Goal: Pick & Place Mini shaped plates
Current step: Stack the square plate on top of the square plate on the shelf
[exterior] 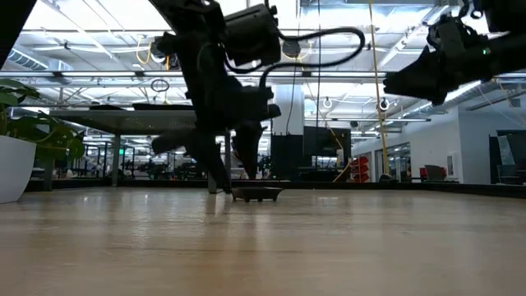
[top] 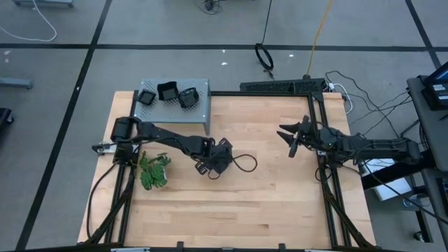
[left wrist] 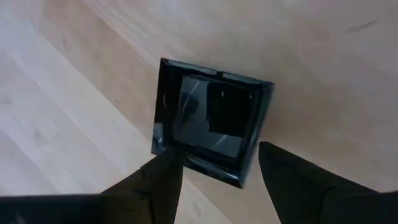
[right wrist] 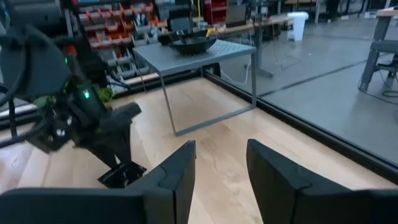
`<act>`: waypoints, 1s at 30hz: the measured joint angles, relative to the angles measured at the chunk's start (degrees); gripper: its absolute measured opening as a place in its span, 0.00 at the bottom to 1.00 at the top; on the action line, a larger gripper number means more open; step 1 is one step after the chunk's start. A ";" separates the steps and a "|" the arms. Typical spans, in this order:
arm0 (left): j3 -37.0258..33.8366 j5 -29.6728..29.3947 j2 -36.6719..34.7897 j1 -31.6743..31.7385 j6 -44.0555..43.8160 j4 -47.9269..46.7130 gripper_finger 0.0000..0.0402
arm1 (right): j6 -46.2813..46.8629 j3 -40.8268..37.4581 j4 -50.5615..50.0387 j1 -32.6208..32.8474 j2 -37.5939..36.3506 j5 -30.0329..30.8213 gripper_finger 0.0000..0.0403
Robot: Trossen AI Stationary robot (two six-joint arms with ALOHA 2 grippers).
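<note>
One mini shaped plate, a square glossy black dish (left wrist: 211, 121), lies flat on the wooden table (top: 280, 203) near its middle; it also shows in the low view (exterior: 256, 194). My left gripper (left wrist: 217, 155) points steeply down over it, open. Its two fingers stand on either side of one edge of the plate, and I see no touch. In the high view the left gripper (top: 218, 162) hides the plate. Three more black plates (top: 168, 92) rest on the grey shelf (top: 199, 105) at the far left. My right gripper (right wrist: 221, 174) hangs open and level at the table's right side (top: 292, 136).
A green leafy plant (top: 154, 171) in a white pot (exterior: 15, 168) stands near the left arm's base. The grey shelf on thin legs (right wrist: 199, 59) occupies the far left corner. A black frame (top: 325, 154) runs along the table's right and far edges.
</note>
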 joint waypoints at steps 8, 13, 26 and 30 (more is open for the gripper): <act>0.09 -2.98 2.32 -1.63 3.51 0.35 0.53 | -0.15 -11.30 20.72 0.00 -0.39 -0.06 0.32; 0.09 -2.91 2.34 -2.22 3.69 0.30 0.48 | 0.25 -13.96 25.93 0.00 -0.40 -0.01 0.32; 0.09 -1.33 2.23 -1.75 -0.70 0.56 0.04 | 4.93 -14.12 25.95 0.00 -0.38 -0.03 0.32; 0.53 -1.32 0.73 -1.75 -2.83 0.43 0.05 | 6.66 -14.19 25.37 0.00 -0.41 -0.03 0.32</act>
